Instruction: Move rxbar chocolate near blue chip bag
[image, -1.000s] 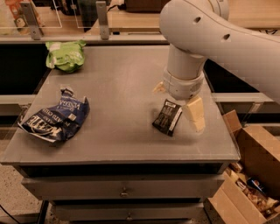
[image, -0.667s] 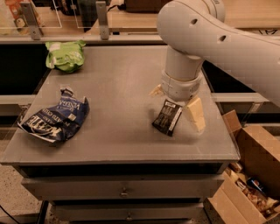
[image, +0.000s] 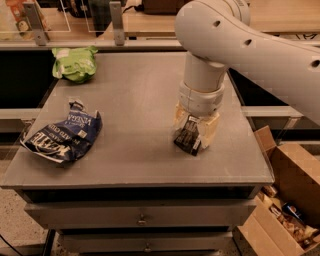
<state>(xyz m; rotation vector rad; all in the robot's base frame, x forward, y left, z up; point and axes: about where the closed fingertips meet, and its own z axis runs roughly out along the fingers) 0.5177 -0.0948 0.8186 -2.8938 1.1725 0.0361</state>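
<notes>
One gripper (image: 194, 139) over rxbar chocolate (image: 187, 135) on table (image: 135, 125).

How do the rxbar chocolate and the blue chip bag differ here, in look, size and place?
Size: the rxbar chocolate is a small flat bar; the blue chip bag is far larger.
Look: the bar's wrapper is dark with white lettering; the bag is crumpled blue foil.
Place: the bar sits right of centre under the pincer; the bag lies free at the left front edge.
Both are on the same table.
</notes>
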